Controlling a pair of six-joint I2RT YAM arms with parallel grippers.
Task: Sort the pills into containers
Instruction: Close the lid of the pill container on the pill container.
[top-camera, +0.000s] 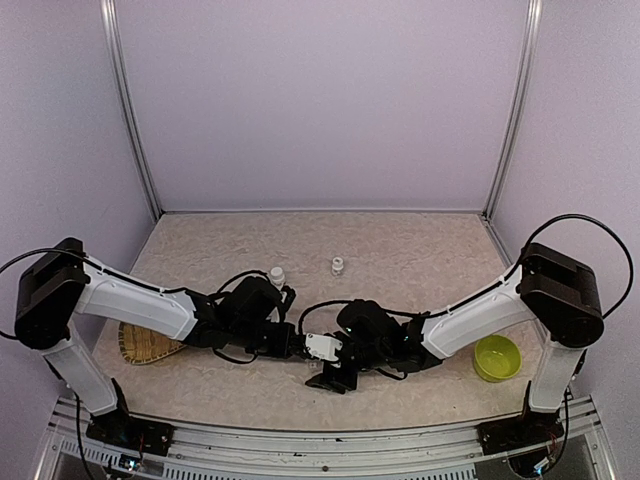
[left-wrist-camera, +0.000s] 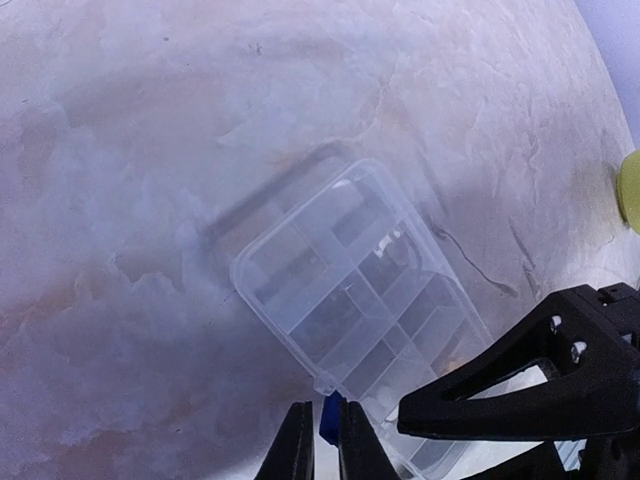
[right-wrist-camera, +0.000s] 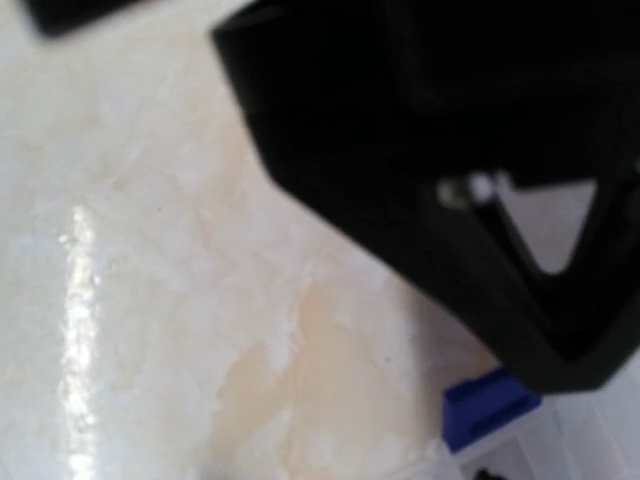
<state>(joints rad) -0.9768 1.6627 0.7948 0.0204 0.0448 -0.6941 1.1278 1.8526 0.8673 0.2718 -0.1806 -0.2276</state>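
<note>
The container (left-wrist-camera: 350, 290), a flat clear box with small compartments, lies on the table in the left wrist view and shows at the centre (top-camera: 322, 347) from above. My left gripper (left-wrist-camera: 322, 440) is slightly open at the box's small blue latch (left-wrist-camera: 328, 418) at its near edge. My right gripper (top-camera: 335, 372) meets the box from the right. One black finger (left-wrist-camera: 520, 395) lies across the box's end, and the box passes between the two fingers, which look clamped on it. The right wrist view is blurred and shows the blue latch (right-wrist-camera: 490, 405) under a black finger. No pills show.
A woven bamboo tray (top-camera: 145, 345) lies under the left arm. A lime-green bowl (top-camera: 497, 357) sits at the right, its rim also in the left wrist view (left-wrist-camera: 630, 190). Two small white bottles (top-camera: 277, 272) (top-camera: 338, 264) stand behind the arms.
</note>
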